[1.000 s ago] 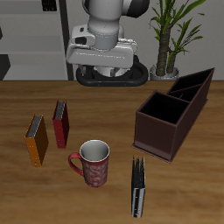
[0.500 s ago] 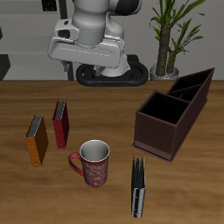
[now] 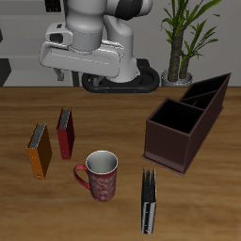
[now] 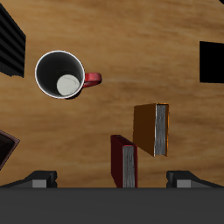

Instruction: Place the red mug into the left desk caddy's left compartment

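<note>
Glossy red ceramic mug (image 3: 99, 175) with pale speckles; matt dark brown boxy caddy (image 3: 184, 122); smooth wood-grain table (image 3: 216, 202).

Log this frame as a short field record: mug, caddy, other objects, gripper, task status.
mug: red mug upright on the table, empty, apart from the caddy
caddy: left desk caddy, compartments empty as far as visible
other objects: red book and orange book standing side by side; dark book near the front edge
gripper: high above the books, holding nothing; jaws open
task status: mug not yet grasped
</note>
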{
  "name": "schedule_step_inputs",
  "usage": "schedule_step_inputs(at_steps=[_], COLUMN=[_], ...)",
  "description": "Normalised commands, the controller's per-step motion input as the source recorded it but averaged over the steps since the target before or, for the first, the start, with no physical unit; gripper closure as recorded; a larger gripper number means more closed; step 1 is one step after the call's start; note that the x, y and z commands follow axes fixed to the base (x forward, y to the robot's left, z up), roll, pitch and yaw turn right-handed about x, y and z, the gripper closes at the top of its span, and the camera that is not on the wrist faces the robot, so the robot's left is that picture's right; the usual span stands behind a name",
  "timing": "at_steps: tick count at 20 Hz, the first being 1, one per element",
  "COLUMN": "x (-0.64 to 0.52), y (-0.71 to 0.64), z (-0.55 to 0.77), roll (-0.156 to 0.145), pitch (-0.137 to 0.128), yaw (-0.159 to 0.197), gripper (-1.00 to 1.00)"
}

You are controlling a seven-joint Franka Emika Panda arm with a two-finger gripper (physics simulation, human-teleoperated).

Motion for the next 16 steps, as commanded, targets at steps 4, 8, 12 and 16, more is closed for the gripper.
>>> schedule_step_inputs(at_steps=[4, 8, 12, 16], x=[0.28, 0.3, 0.33, 0.27], y=[-0.27, -0.1, 0.16, 0.31], z=[-0.15, -0.14, -0.17, -0.14], roll=[-0.049, -0.032, 0.009, 0.03], pitch=[-0.006, -0.009, 0.013, 0.0], yaw=[-0.092, -0.072, -0.038, -0.032], gripper=[-1.0, -1.0, -1.0, -1.0])
